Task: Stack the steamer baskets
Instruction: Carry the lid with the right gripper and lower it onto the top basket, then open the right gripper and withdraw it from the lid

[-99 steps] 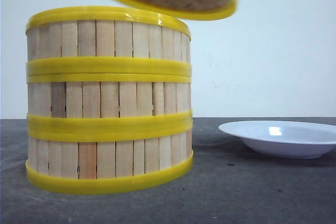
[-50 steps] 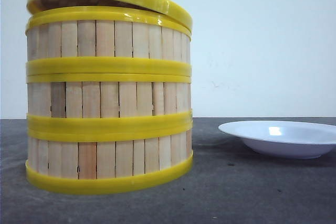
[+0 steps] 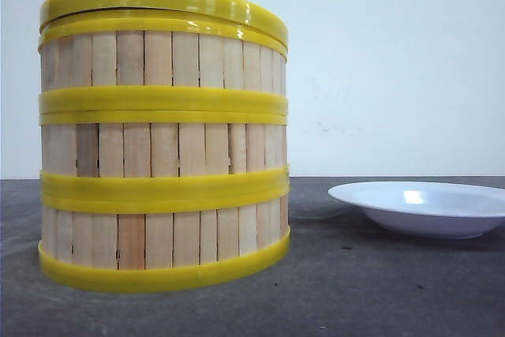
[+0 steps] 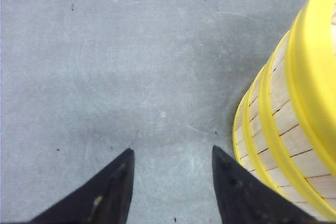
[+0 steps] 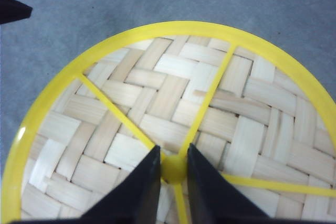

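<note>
The grey counter (image 3: 379, 290) carries everything here. Biggest on it are the three steamer baskets (image 3: 163, 147), already stacked one on another into a single tower directly under the right hand (image 5: 173, 170). Their yellow bands meet closely all the way round as far as the front view shows, though the bottom band looks slightly askew.

On the top basket sits the woven lid (image 5: 173, 124), its yellow rim lying almost flat on the basket's rim, perhaps a touch raised on the side away from the plate. The right hand is narrowed around the small yellow knob at the lid's centre, its two dark fingers (image 5: 137, 192) pressed against it on either side, so it is holding the lid by that knob.

To finish this well, I would say the hand should let the lid settle level before loosening, then spread the fingers only a little and rise straight up, so nothing drags the lid or nudges the tower sideways.

The left hand (image 4: 170, 179) hangs just beside the stack, over bare counter, its fingers spread apart and holding nothing.

Well away from the right hand, off to the far side of the stack from the left one, a white plate (image 3: 473, 209) lies on the counter; nothing shows in it. What is inside the baskets cannot be seen.
</note>
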